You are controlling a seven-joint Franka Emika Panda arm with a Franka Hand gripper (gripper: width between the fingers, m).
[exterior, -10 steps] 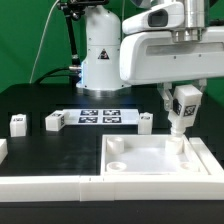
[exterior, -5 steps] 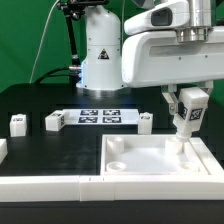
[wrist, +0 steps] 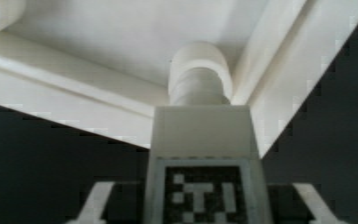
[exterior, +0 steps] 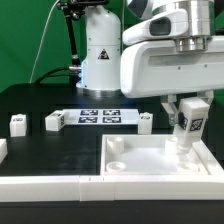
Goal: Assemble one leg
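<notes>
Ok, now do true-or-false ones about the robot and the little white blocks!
The gripper holds the leg. True.
The leg is above the marker board. False: it is over the near right corner of the tray.
Three small white blocks sit on the black table. True.
The tray is green. False: it is white.

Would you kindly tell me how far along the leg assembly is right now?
Done: the leg is off the table, clamped in the end effector. In hand: it stands roughly upright with its lower end over the tray's near corner on the exterior view's right. Left: seating it fully, which I cannot confirm from these views, then releasing it.
</notes>
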